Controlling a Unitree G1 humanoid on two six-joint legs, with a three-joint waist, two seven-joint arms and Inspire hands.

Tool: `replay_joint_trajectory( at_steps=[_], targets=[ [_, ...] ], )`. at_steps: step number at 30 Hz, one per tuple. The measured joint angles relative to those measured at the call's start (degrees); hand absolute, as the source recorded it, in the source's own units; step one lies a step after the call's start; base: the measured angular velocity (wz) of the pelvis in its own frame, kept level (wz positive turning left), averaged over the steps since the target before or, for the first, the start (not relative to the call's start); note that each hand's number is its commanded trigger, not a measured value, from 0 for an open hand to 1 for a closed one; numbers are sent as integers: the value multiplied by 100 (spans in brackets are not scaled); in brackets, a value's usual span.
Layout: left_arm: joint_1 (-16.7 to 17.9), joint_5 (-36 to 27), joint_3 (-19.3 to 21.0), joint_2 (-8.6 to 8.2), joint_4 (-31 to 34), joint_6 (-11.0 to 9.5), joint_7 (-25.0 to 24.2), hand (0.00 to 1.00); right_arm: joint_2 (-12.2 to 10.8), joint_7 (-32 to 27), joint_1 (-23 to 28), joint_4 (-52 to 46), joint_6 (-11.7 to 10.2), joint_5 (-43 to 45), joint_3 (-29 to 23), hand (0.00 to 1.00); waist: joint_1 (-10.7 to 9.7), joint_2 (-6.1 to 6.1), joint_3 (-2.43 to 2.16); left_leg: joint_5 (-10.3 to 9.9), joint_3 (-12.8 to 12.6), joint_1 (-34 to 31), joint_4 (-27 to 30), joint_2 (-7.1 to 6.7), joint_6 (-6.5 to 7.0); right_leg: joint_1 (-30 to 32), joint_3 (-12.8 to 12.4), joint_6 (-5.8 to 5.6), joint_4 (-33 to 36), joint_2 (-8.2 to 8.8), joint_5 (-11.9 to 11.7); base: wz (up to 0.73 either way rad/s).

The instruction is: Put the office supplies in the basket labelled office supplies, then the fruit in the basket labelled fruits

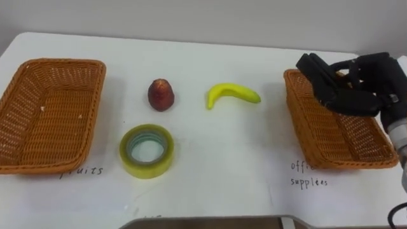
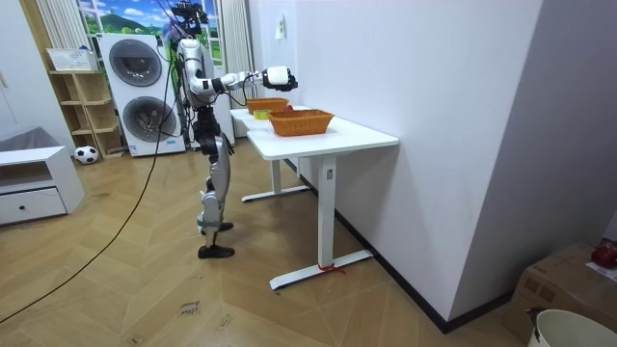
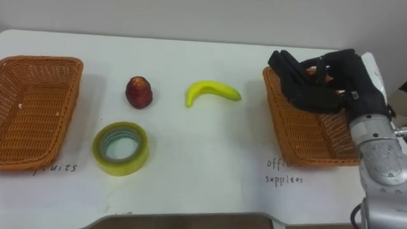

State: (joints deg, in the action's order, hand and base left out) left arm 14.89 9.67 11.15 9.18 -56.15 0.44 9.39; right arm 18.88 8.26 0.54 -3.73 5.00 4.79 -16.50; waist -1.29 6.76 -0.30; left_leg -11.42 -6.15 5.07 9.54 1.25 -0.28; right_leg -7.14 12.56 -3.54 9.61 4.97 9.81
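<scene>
Banana (image 1: 232, 93), red fruit (image 1: 161, 95) and roll of tape (image 1: 147, 151) all lie on the white table (image 1: 222, 184), in the open stretch between the two wicker baskets and inside neither. The banana and the red fruit sit side by side but apart on the far row, and the tape lies flat nearer the robot, just below the red fruit. The left basket (image 1: 57, 64) looks empty, and going by the writing on the table beneath it, it is the one for fruit. The right basket (image 1: 337, 163), meant for office supplies, also shows nothing inside where it can be seen. The right hand (image 1: 356, 89) hangs above the right basket's far end with its fingers closed and pointing toward the middle of the table, holding nothing. In the room view the robot stands upright at the table's edge with that arm held out over it. The step in hand is probably a reach for the first item. The banana is nearest this hand, but it belongs in the far basket, so the tape is likely the better pick. The hand should come down over the rim of the roll and pinch across its wall, keeping clear of the red fruit.
</scene>
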Motion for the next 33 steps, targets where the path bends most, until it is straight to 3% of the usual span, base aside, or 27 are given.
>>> replay_joint_trajectory(
  at_steps=[4,18,32,33],
  targets=[
    [-3,-3,1,-42,-17,1,-3,0,0,-141,1,176,1,-14,-70,100,-25,-21,20,-1,-33,34,-19,7,-1,-9,1,0,7,-4,0,-5],
    [-82,1,121,-57,10,0,-6,0,0,-397,87,368,-11,-46,-181,100,-35,19,25,-1,-27,-53,-20,9,-1,77,14,1,8,-6,0,0],
    [-59,-5,209,-118,-2,30,13,0,-3,-382,130,1204,-17,29,-180,100,-27,-88,26,0,-37,-34,1,7,-1,70,4,1,6,-1,0,0],
    [-61,-4,209,-124,-1,31,13,0,-3,-380,130,1207,-15,29,-180,85,-27,-88,26,0,-39,-36,2,7,-1,69,2,1,8,-1,0,-3]
  ],
)
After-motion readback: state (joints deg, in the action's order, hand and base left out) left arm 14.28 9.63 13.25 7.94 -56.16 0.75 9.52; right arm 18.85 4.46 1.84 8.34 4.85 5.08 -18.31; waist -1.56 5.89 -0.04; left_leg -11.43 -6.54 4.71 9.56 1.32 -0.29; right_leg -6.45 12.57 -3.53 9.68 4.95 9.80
